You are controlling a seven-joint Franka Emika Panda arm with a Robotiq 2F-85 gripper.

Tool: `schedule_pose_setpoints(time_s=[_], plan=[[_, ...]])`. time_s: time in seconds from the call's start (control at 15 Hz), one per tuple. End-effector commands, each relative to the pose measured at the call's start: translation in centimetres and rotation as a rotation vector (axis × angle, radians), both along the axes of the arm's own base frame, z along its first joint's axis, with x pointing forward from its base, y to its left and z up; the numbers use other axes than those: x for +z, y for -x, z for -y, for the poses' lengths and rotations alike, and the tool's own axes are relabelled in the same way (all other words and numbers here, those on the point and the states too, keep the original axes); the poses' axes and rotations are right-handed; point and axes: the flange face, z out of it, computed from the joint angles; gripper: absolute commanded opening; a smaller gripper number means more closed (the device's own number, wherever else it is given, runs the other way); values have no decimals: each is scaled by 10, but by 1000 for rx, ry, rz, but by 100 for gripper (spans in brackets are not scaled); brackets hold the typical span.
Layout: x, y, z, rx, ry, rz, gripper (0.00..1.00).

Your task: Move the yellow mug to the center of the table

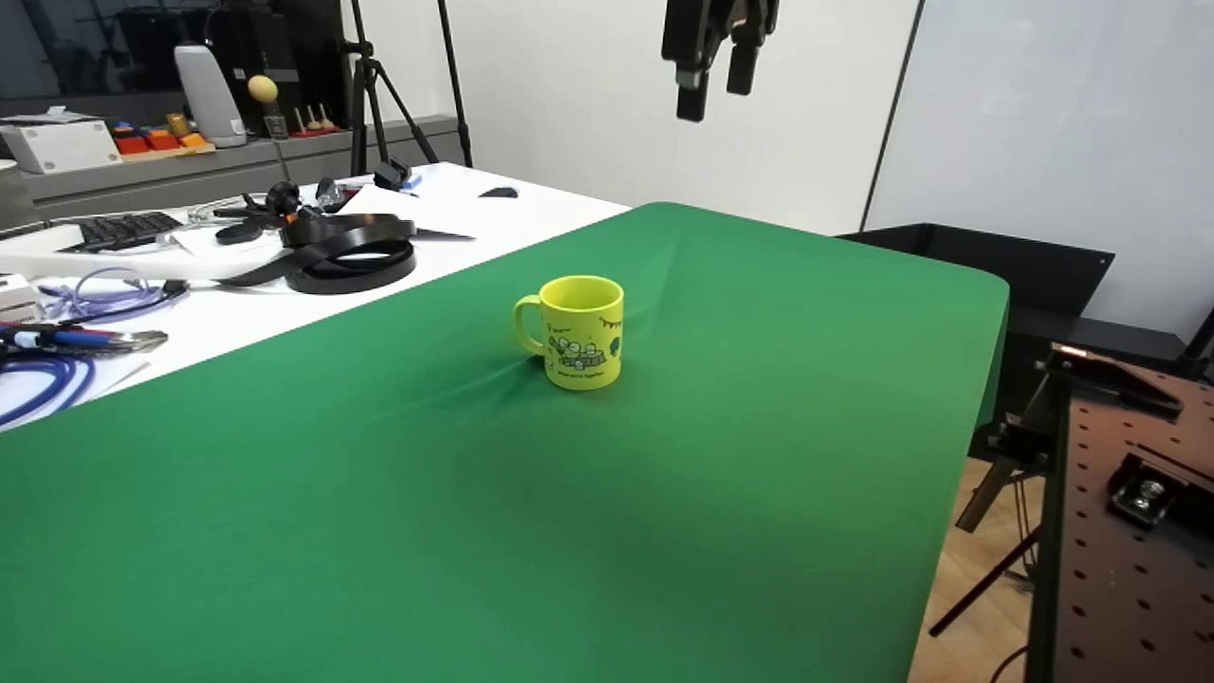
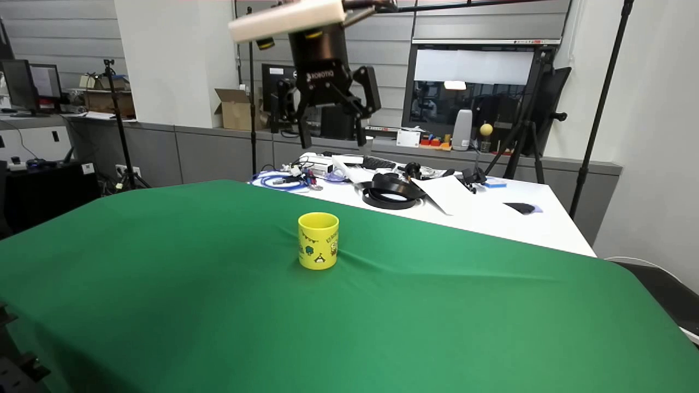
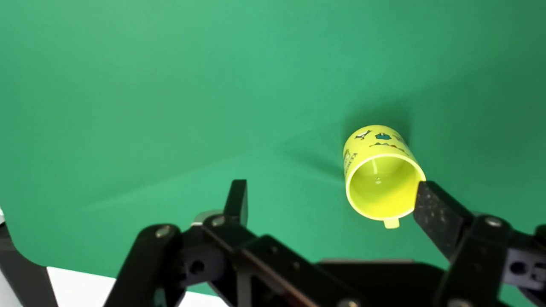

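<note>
The yellow mug [image 1: 581,334] is smooth, glossy ceramic. Under it, the table [image 1: 664,512] wears matt, creased cloth. Higher than it, the gripper [image 2: 333,143] looks satin, perhaps metal.

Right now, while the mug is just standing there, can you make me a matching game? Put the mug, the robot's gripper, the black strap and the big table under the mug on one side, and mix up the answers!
Things
1. mug
2. gripper
3. black strap
4. table under the mug

Colour, state or place
A. open, up in the air
B. green on top
C. bright yellow, standing upright
D. lying in loops on the white table

Right pairs: 1-C, 2-A, 3-D, 4-B
</note>
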Motion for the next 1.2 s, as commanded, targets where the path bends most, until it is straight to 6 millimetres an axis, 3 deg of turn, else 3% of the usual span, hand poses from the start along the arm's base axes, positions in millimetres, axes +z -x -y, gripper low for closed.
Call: schedule_pose_setpoints(time_s=[0.0,0.27,0.33,0.47,0.6,1.13], plan=[[-28,-44,-8,91,-26,-67,100],[-52,-71,-32,157,-39,-111,100],[-51,-54,-28,150,-47,-93,100],[-59,-64,-35,163,-47,-105,100],[-61,-65,-34,160,-45,-102,100],[-116,-91,-15,63,-55,-78,100]])
